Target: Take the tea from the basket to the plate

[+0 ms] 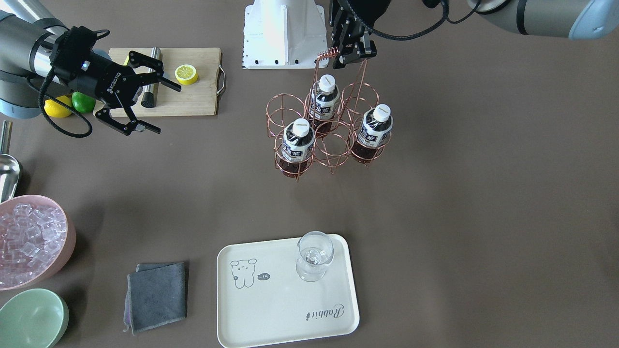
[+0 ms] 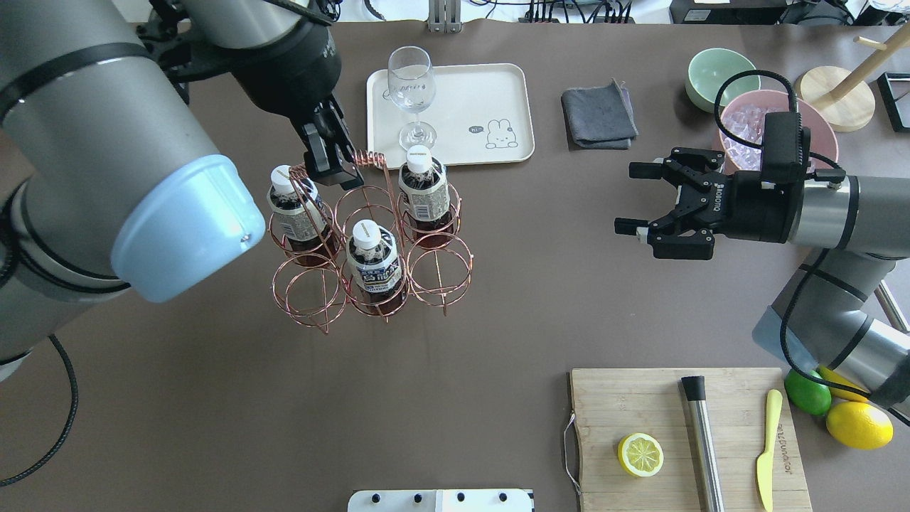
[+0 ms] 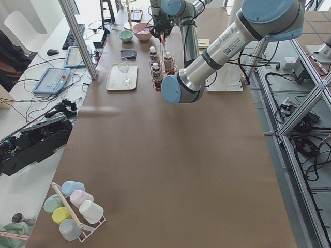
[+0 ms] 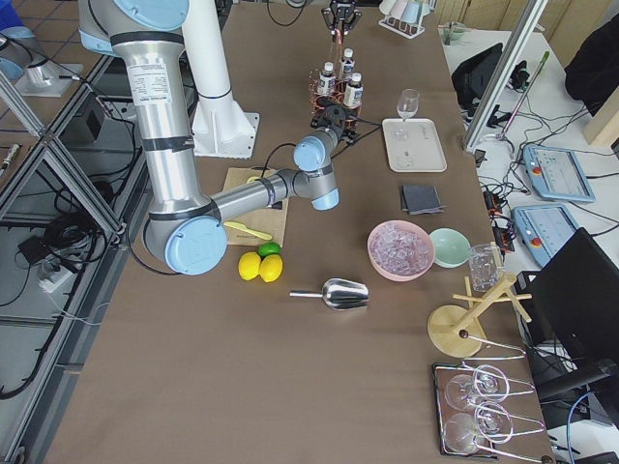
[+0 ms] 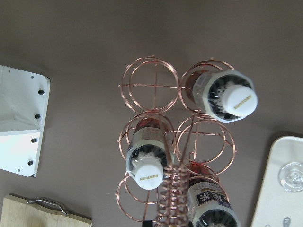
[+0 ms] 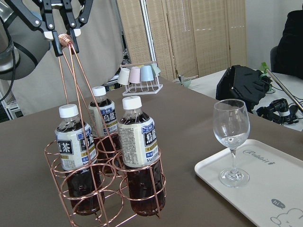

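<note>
The copper wire basket (image 2: 370, 263) is at the table's middle, and whether it rests on the table or hangs just above it I cannot tell. It holds three tea bottles (image 2: 293, 213) (image 2: 373, 263) (image 2: 424, 188), also seen in the front view (image 1: 323, 99) (image 1: 297, 142) (image 1: 375, 125). My left gripper (image 2: 334, 162) is shut on the coiled top of the basket's handle (image 1: 329, 53), also visible in the right wrist view (image 6: 66, 40). The cream plate (image 2: 469, 99) lies just beyond the basket. My right gripper (image 2: 625, 199) is open and empty, well to the basket's right.
A wine glass (image 2: 412, 92) stands on the plate's corner nearest the basket. A grey cloth (image 2: 598, 114), a mint bowl (image 2: 714, 71) and a pink bowl of ice (image 2: 739, 117) lie at the far right. A wooden board (image 2: 640, 398) with a lemon half, muddler and knife is near right.
</note>
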`<state>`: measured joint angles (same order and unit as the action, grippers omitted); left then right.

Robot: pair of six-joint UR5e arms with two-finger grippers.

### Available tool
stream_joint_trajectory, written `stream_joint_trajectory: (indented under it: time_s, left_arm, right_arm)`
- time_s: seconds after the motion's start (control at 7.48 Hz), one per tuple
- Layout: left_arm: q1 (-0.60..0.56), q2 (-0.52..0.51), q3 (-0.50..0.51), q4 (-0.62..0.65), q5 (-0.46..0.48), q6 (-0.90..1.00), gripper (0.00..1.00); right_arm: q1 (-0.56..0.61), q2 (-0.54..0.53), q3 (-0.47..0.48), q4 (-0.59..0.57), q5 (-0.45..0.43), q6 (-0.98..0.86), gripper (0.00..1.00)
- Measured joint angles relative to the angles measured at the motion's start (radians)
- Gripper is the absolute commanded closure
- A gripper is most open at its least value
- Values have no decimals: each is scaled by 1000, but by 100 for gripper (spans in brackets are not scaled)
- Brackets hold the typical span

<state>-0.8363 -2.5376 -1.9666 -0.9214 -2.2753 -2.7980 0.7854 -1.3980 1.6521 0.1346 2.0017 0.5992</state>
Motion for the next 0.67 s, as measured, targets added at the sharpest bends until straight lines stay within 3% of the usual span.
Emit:
stream_joint_trajectory:
  time_s: [0.67]
  left_arm:
    - [122, -79, 191, -92, 5, -3, 100]
  right_arm:
    - [-8, -16, -33, 49, -10, -1, 1]
